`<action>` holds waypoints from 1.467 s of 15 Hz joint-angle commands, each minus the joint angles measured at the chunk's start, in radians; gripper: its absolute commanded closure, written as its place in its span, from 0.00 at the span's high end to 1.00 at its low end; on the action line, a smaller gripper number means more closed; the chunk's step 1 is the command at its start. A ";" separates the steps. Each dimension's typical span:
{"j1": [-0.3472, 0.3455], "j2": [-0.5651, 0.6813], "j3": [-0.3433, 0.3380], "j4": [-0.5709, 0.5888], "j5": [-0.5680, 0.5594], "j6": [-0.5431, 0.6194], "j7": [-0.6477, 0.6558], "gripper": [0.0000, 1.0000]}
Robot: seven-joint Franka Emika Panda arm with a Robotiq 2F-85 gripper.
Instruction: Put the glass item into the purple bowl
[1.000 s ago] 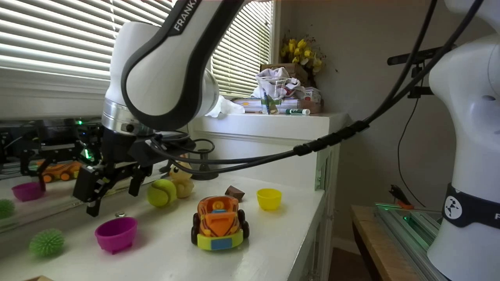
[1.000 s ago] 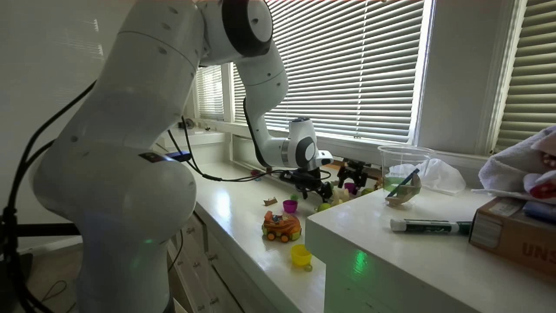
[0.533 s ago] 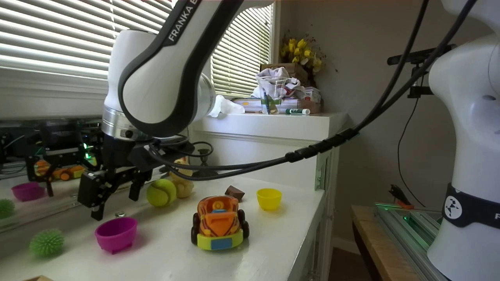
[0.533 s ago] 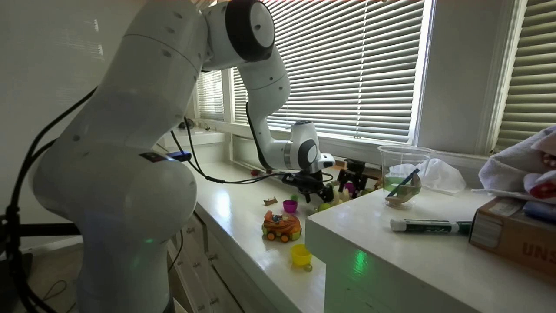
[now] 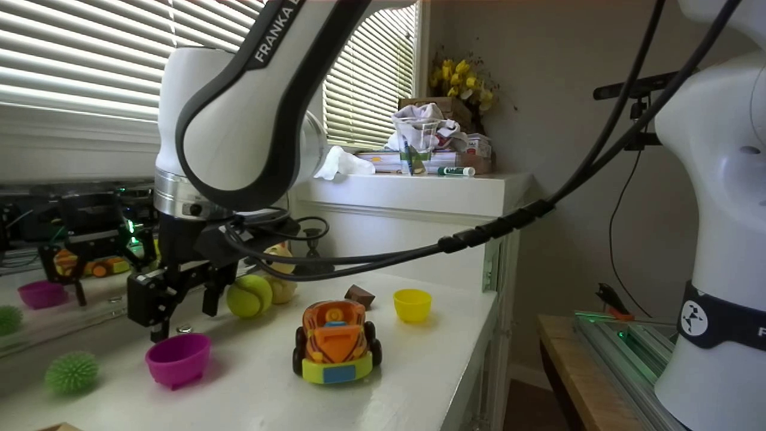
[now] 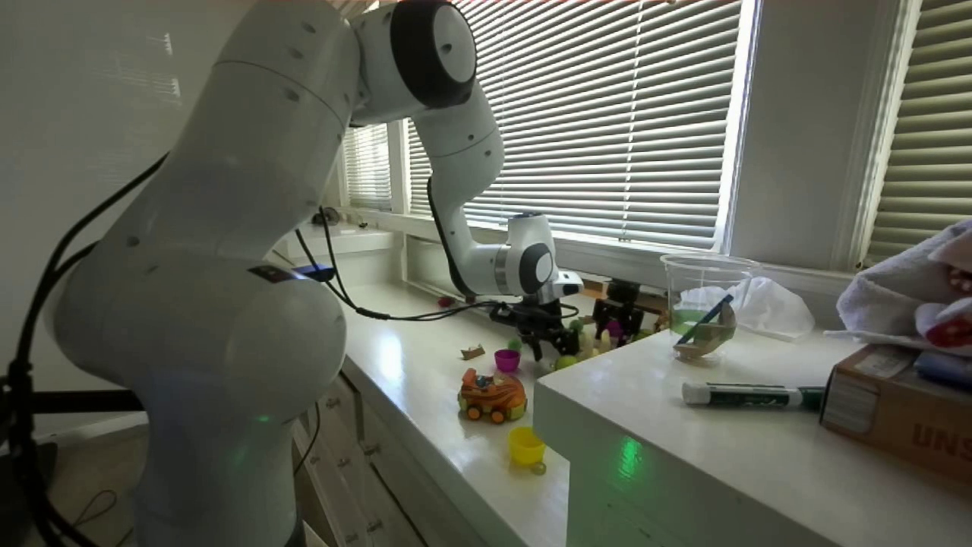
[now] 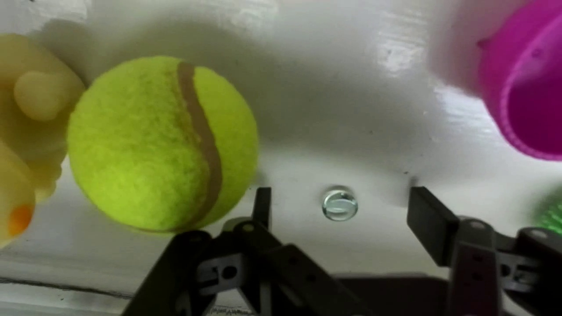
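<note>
The glass item (image 7: 340, 205), a small clear round piece, lies on the white counter in the wrist view. My gripper (image 7: 339, 211) stands open around it, one finger on each side and neither touching it. In an exterior view the same glass item (image 5: 184, 328) shows just beyond the purple bowl (image 5: 178, 361), with the fingertips slightly above the counter. The purple bowl (image 7: 498, 74) is cut off at the upper right of the wrist view, and nothing shows inside it there. The purple bowl (image 6: 507, 361) also shows in an exterior view, where I cannot make out the glass item.
A tennis ball (image 7: 162, 145) sits close beside the left finger, with a yellow toy figure (image 7: 35, 96) past it. A green spiky ball (image 5: 72, 372) lies beyond the bowl. An orange toy car (image 5: 336, 341), a brown block (image 5: 360, 296) and a yellow bowl (image 5: 412, 305) stand farther off.
My gripper has come down and shifted a little toward the tennis ball. Its fingers have drawn somewhat closer together. The bowl and glass item stay in place.
</note>
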State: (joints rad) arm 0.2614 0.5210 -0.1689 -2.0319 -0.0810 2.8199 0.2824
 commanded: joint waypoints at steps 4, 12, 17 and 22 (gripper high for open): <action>0.015 0.004 -0.013 0.025 -0.029 -0.026 0.045 0.72; 0.013 0.005 -0.015 0.028 -0.031 -0.022 0.042 0.25; 0.014 0.006 -0.018 0.027 -0.035 -0.016 0.041 0.16; 0.030 -0.015 -0.030 0.010 -0.047 -0.016 0.053 0.05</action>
State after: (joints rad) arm 0.2669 0.5211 -0.1780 -2.0238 -0.0833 2.8174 0.2891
